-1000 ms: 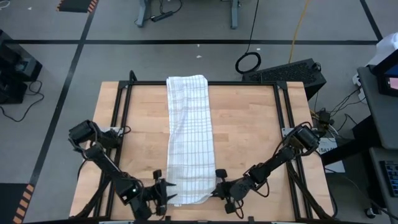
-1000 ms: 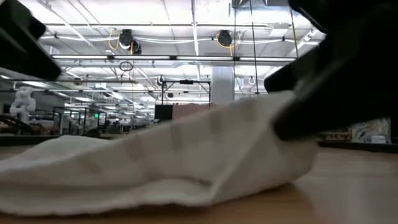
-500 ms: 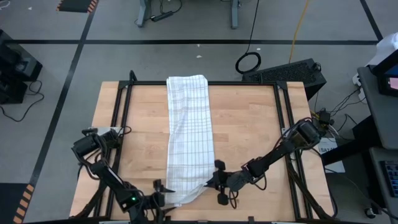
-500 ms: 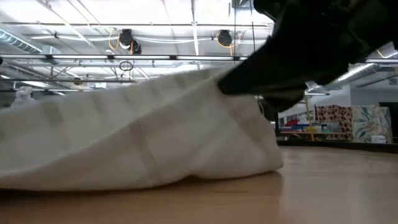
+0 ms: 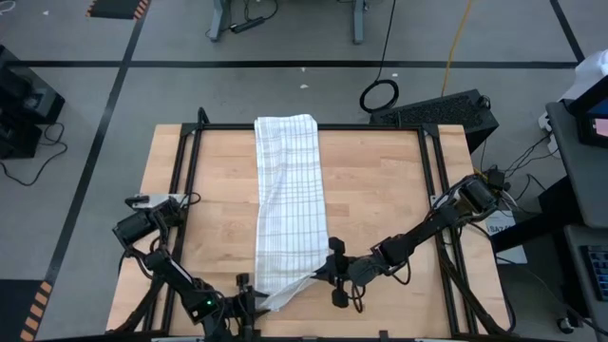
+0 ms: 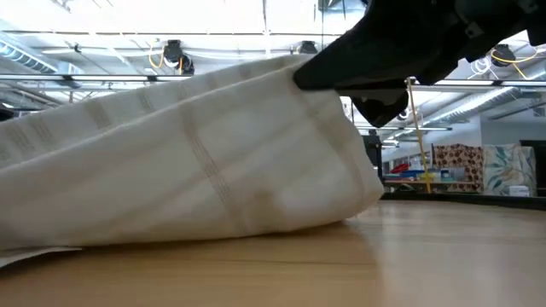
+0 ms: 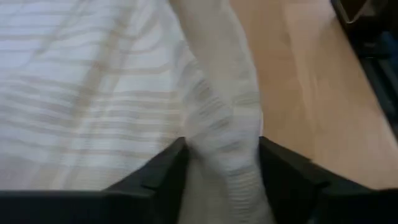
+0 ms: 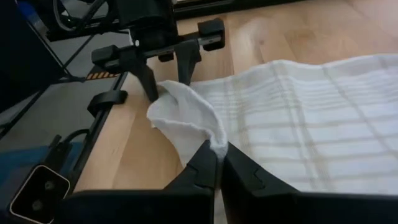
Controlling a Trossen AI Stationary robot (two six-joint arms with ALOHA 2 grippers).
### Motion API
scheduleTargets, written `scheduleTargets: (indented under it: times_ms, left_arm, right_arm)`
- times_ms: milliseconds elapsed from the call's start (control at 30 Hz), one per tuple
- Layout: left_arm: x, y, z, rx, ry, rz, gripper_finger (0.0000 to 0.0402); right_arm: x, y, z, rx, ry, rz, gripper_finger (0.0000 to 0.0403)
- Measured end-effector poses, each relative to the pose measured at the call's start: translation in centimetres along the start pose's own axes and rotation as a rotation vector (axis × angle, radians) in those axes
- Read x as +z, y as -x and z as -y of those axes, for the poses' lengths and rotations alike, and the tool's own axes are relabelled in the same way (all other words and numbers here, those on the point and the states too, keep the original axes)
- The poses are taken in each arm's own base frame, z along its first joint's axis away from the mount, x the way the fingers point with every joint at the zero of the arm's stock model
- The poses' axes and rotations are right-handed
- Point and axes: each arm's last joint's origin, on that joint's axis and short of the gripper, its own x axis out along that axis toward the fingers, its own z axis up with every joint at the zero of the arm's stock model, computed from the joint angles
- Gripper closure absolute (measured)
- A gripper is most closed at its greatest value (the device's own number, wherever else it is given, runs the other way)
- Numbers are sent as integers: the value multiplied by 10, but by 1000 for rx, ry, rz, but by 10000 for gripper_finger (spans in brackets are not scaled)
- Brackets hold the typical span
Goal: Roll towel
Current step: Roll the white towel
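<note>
The towel [image 5: 290, 199], white with fine grey checks, lies as a long strip from the table's far edge to its near edge. Its far part is flat on the wood, and its near end [image 6: 188, 170] is raised in a slanting fold. My left gripper [image 5: 255, 302] is at the near left corner, half open and closing on bunched cloth [image 7: 217, 168]. My right gripper [image 5: 326, 273] is shut on the near right corner and holds it higher. In the low view its dark fingers [image 6: 341, 64] stand at the top of the raised cloth. My left gripper has a bunched fold [image 7: 221, 140] at the towel's near left corner between its two open fingers [image 8: 149, 81]. It comes from the near left, slanting down. The cloth is gathered in several layers and stays low by the table. My right gripper pinches the towel's near right corner [image 8: 214, 140] between its shut fingers, coming from the table's right and slanting down. The corner is lifted clear of the wood. The cloth hangs from it in a soft ridge [image 8: 183, 115] toward the left gripper.
Bare wood [image 5: 380, 190] lies right of the towel, and a narrower strip [image 5: 223, 190] lies left of it. A black frame [image 5: 313, 126] rims the table. Cables and a dark box [image 5: 446, 109] sit on the floor beyond the far right corner.
My right gripper has risen and drawn toward the table's left and far side. It lifted the towel's near right corner, so the near end now stands up in a slanting fold. My left gripper has sunk toward the table at the near left corner. The far part has stayed flat.
</note>
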Motion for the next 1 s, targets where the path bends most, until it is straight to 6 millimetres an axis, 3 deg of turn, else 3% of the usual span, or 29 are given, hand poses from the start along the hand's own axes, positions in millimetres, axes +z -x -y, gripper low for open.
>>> scheduleTargets:
  times_ms: [267, 467, 600, 700, 1000]
  left_arm:
    - [4, 7, -1, -8, -22, -44, 385]
    - [38, 35, 0, -128, 59, -21, 382]
    - [65, 39, -12, -174, 139, -26, 389]
    - [76, 27, -26, -210, 180, -95, 391]
    - [72, -15, -75, -283, 358, -373, 392]
  right_arm:
    - [0, 6, -2, 15, 24, -48, 401]
    - [7, 23, -9, 131, 63, -154, 401]
    - [7, 26, -10, 217, 61, -212, 401]
    - [3, 26, -4, 206, 71, -272, 401]
    - [-11, 30, 7, 112, 142, -429, 391]
